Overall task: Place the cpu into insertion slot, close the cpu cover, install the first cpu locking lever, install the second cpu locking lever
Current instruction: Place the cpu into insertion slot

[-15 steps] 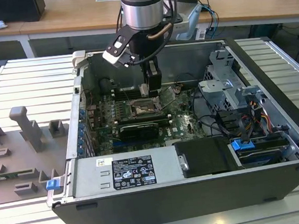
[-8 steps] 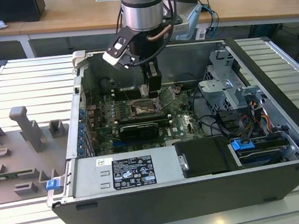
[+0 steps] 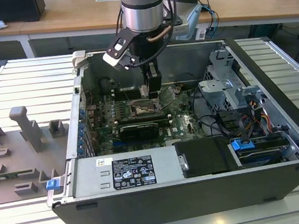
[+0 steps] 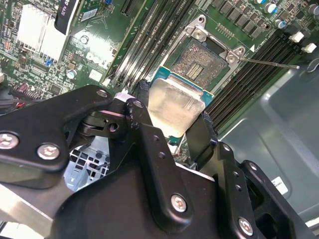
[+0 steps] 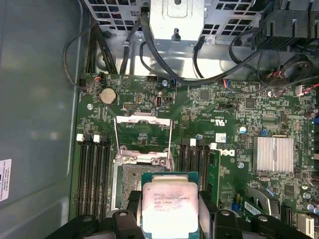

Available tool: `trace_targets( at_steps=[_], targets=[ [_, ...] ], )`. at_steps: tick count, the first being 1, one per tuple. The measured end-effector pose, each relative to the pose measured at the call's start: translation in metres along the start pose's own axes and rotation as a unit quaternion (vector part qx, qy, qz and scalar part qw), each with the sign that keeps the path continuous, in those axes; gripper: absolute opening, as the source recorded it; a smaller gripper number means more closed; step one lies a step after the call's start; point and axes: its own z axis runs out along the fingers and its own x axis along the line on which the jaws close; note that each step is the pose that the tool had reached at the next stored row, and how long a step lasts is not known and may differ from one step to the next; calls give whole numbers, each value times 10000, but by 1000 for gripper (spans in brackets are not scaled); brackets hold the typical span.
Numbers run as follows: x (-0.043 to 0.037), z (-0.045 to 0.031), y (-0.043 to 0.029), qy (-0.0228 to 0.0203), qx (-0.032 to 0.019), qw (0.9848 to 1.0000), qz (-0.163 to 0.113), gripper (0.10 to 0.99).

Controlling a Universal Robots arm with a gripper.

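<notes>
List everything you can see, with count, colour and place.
case: 1, black, open on the table
table: 1, grey slatted, under the case
board: 1, green, inside the case
slot: 1, dark with metal rim, on the board
cover: 1, silvery, raised open at the slot's edge
cpu: 1, silver-topped, in the gripper by the slot
memory slots: several, black, either side of the slot
heatsink: 1, silver, on the board
fixtures: several, grey, on the table, exterior view's left
arm: 1, grey, above the case
gripper: 1, black, shut on the cpu

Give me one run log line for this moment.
gripper: shut on cpu | cpu: at insertion slot, not seated | cpu cover: open
</notes>
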Motion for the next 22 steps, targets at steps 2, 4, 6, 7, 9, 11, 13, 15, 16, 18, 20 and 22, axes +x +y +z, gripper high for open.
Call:
trace_targets(
  at_steps=[2, 4, 6, 7, 9, 11, 13, 15, 16, 18, 20, 22],
  targets=[
    [0, 4, 0, 1, 0, 10000, 0, 541],
    [0, 11, -1, 1, 0, 10000, 0, 541],
    [0, 19, -1, 1, 0, 10000, 0, 541],
    [0, 23, -2, 1, 0, 10000, 0, 541],
    [-1, 34, -3, 1, 0, 10000, 0, 541],
    [-1, 43, -3, 1, 0, 10000, 0, 541],
    [-1, 50, -4, 1, 0, 10000, 0, 541],
    [-1, 56, -4, 1, 0, 10000, 0, 541],
    [-1, 59, -5, 1, 0, 10000, 0, 541],
    [-1, 70, -5, 1, 0, 10000, 0, 541],
    [-2, 86, -7, 1, -1, 10000, 0, 541],
    [-2, 94, -8, 1, 0, 10000, 0, 541]
  ],
)
